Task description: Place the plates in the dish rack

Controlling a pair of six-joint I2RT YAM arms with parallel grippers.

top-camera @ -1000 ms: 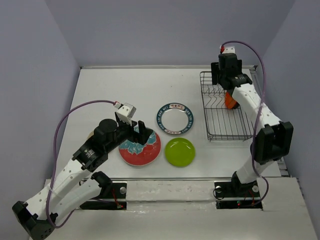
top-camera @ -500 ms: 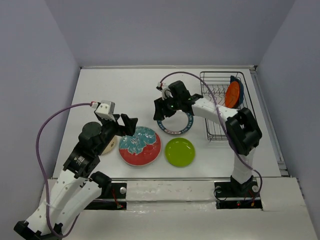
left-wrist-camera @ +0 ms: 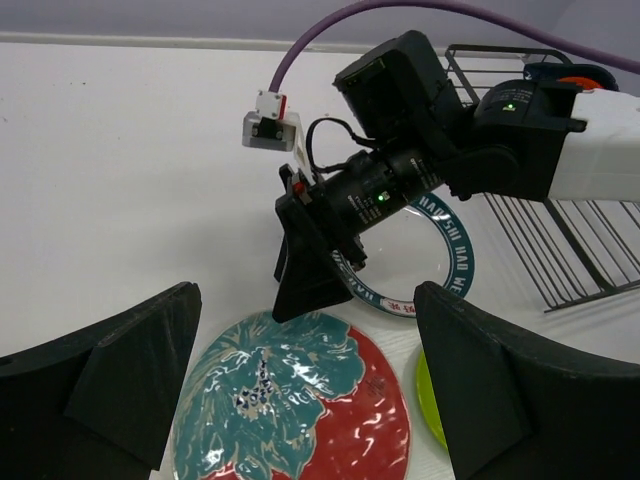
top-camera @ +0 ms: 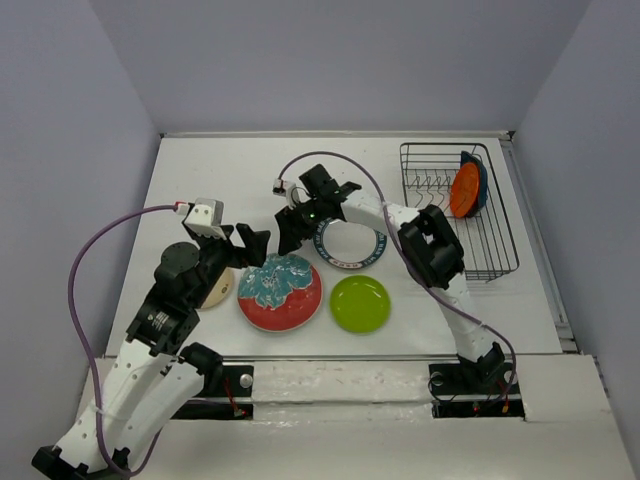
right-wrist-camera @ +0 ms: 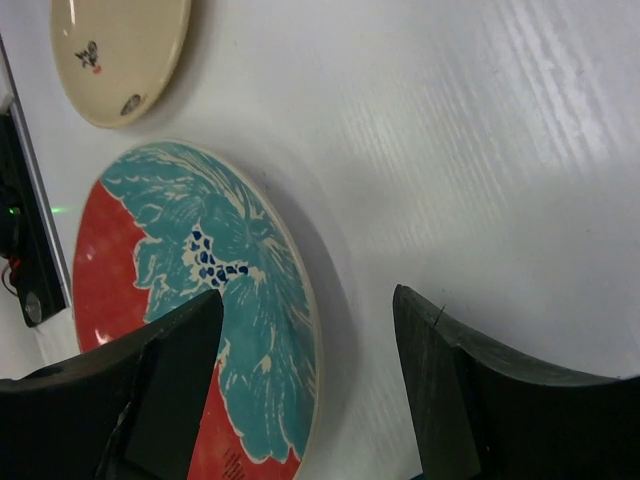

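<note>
Top external view: the dish rack [top-camera: 480, 250] sits at the far right of the table [top-camera: 200, 180]. The small orange plate [top-camera: 462, 190] stands on edge in it, with the dark blue plate [top-camera: 484, 185] upright just behind. Four plates lie flat on the table: the red flowered plate [top-camera: 281, 293], the lime green plate [top-camera: 360, 303] beside it, the blue-rimmed white plate [top-camera: 350, 238] behind both, and the beige plate [top-camera: 217, 288], partly hidden under the left arm. The left gripper [top-camera: 247, 246] hovers near the red plate's far left rim, jaws fully spread and empty. The right gripper [right-wrist-camera: 308, 300] points down at the red plate's far edge, beside the blue-rimmed plate, jaws well apart, gripping nothing.
</note>
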